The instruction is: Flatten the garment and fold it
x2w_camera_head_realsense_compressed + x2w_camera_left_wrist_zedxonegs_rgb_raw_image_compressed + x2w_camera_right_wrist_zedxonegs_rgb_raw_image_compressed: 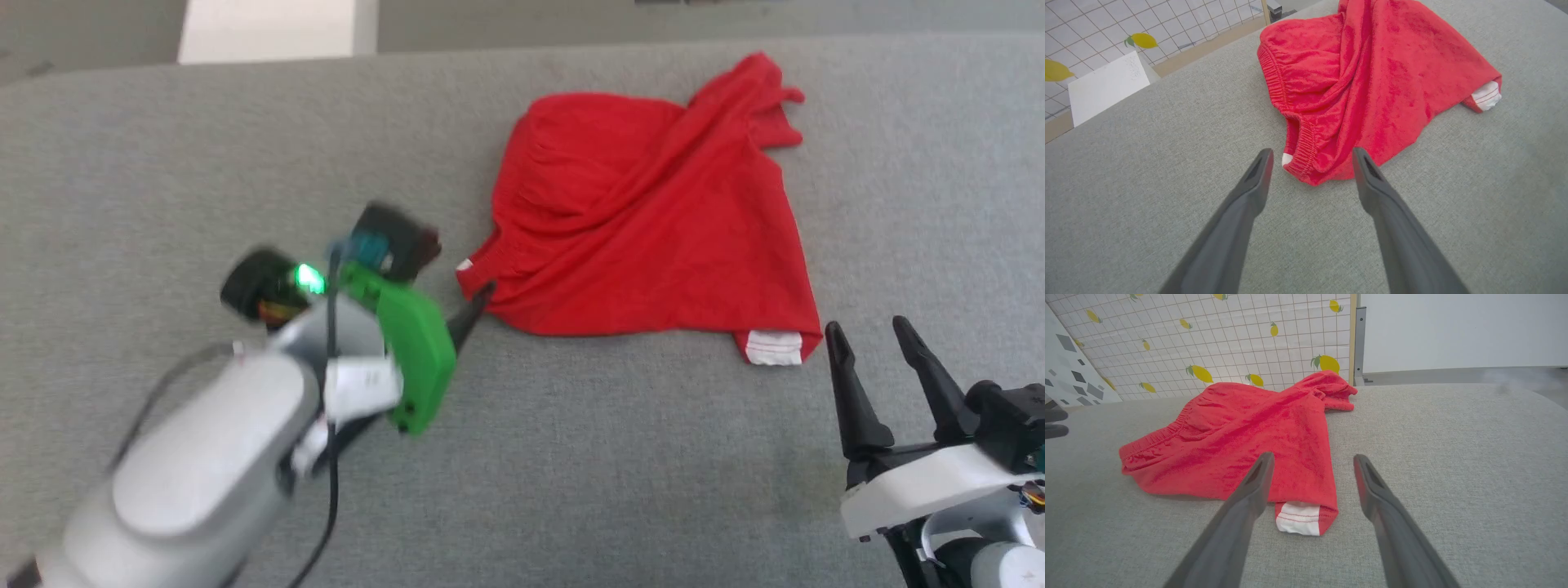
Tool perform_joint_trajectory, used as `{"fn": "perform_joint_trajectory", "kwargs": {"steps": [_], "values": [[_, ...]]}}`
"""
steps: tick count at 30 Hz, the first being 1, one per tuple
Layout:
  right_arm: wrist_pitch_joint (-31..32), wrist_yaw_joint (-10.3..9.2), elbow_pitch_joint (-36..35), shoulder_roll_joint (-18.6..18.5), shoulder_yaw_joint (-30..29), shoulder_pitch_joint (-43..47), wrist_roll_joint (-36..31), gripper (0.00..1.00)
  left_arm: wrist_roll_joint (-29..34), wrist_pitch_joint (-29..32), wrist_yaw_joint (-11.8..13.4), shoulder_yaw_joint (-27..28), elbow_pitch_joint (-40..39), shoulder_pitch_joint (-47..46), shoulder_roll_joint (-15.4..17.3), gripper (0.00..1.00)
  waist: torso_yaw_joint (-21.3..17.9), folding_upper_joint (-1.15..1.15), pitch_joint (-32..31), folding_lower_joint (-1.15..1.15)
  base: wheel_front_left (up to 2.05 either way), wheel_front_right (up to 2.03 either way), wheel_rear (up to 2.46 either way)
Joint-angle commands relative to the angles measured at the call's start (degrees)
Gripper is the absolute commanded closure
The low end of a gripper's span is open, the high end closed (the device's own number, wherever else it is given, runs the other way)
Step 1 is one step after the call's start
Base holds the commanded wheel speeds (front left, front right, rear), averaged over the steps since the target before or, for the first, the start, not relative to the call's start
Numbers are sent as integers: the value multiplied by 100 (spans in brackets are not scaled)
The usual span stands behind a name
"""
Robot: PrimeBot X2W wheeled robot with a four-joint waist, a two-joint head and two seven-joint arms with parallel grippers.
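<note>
In the head view the garment lies crumpled and unfolded on the grey table, its gathered waistband on the left edge of the heap. A white hem trim shows at the garment's near right corner. The left hand reaches in from the garment's near left, a dark fingertip right at the lower end of the waistband. That arm is blurred, so whether the tip touches cloth is hard to say. The right hand stands just beside the hem-trim corner, apart from it, fingers spread and holding nothing.

In the left wrist view the left hand's two fingers are wide apart, with the waistband's near corner lying between their tips. They hold nothing.

In the right wrist view the right hand's fingers are likewise well spread and empty. The white-trimmed corner lies on the table between them, and the rest of the garment spreads away to the left. Behind the garment stands a lemon-printed backdrop.
</note>
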Motion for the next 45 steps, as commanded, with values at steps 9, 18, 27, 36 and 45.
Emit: {"fn": "perform_joint_trajectory", "kwargs": {"steps": [9, 18, 27, 36, 45], "values": [[-254, -6, 94, 150, 104, -94, -127, 0, -519, 1835, -563, -294, 844, -1264, -104, 0, -495, 0, 634, 0, 0, 0, 0], [-357, -6, 216, 205, 91, -189, -172, 0, -683, 2097, -627, -321, 1007, -1384, -93, 0, -602, 0, 765, 0, 0, 0, 0], [-393, -6, 335, 239, 53, -219, -223, 0, -814, 1784, -725, -252, 1000, -1301, -170, 100, -491, 0, 741, 0, 0, 0, 0], [-169, -6, 433, 248, -45, -132, -258, 0, -941, 847, -409, -86, 59, -34, 241, 100, 6, 0, -31, 0, 0, 0, 0], [32, -6, 372, 202, -77, -7, -251, 0, -1367, 502, 231, 236, -1525, 987, 556, 100, 356, 0, -339, 0, 0, 0, 0]]}}
